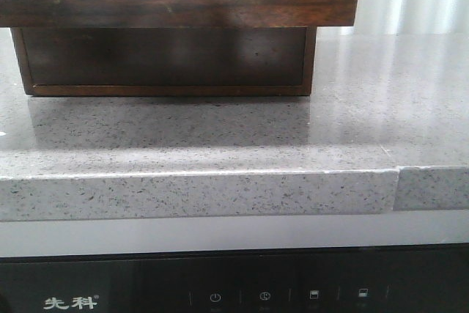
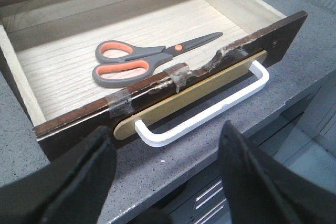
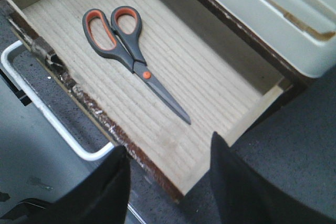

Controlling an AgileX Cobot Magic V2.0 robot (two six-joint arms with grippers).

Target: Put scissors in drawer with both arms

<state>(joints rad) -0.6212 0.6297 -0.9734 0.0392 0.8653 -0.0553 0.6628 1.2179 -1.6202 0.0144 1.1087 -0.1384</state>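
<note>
Scissors (image 2: 148, 60) lie flat on the floor of the open drawer (image 2: 63, 129) — placement appears complete; left claw (image 2: 168, 171) and right claw (image 3: 168, 182) both spread and empty; remaining step, by judgement — closing the drawer on the counter (image 1: 220, 137).

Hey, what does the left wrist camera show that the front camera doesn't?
Only the left wrist view shows the scissors lying closed on the pale floor of the open drawer, the white handle on its chipped front, and the open left gripper hovering in front of that handle, holding nothing. Only the front view shows the dark brown cabinet from outside, the counter's front edge and a black control panel below it. Both show the grey speckled counter.
</note>
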